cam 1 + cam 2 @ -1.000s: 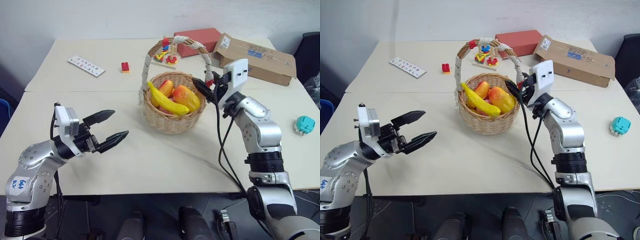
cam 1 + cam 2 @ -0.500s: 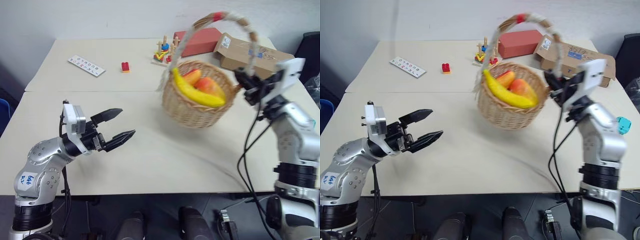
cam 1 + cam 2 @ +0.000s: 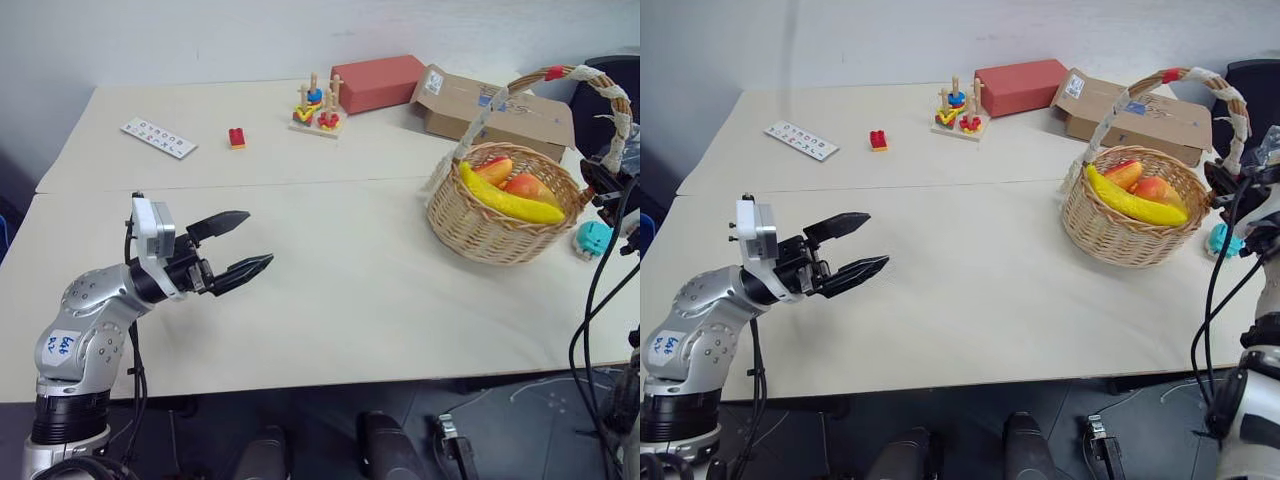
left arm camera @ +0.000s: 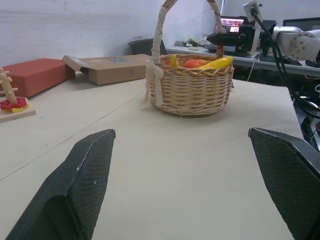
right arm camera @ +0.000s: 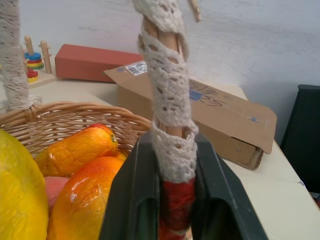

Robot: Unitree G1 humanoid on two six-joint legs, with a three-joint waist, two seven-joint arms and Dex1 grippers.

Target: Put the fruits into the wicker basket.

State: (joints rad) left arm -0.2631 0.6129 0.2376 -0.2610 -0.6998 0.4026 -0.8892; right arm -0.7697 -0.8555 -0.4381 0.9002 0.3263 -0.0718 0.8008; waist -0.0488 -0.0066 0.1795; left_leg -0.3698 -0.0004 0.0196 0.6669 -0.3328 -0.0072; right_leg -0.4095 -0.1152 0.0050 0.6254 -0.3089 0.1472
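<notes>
Two tools are mine. My left tool (image 3: 245, 244) hangs at the centre left of the head frame, above the bare bench (image 3: 350, 300), its two black fingers (image 4: 75, 195) spread wide with nothing between them. My right tool (image 5: 170, 200) is clamped on the wicker basket's (image 3: 495, 225) handle (image 5: 172, 120), its two dark fingers pressing either side of the red binding at the handle's lower end, just under the white lace wrap; in the head frame it sits at the far right edge.

The wicker basket sits at the right of the head frame, near the bench's right side, its handle arching up toward the upper right corner. I cannot tell whether its base rests on the bench or hangs just above it. Inside lie the fruits: a long yellow banana (image 3: 510, 203) across the top, an orange-yellow mango (image 3: 528, 186) behind it, and another orange piece (image 3: 493, 168) toward the back. The right wrist view also shows a pinkish piece (image 5: 52, 187) low between them.

A small teal plug (image 3: 592, 240) lies just right of the basket. A brown cardboard box (image 3: 495, 105) and a red box (image 3: 378, 82) sit toward the upper right, with a colourful wooden stacking toy (image 3: 315, 108) left of the red box. A small red block (image 3: 237, 138) and a white card with coloured dots (image 3: 158, 138) lie at the upper left.
</notes>
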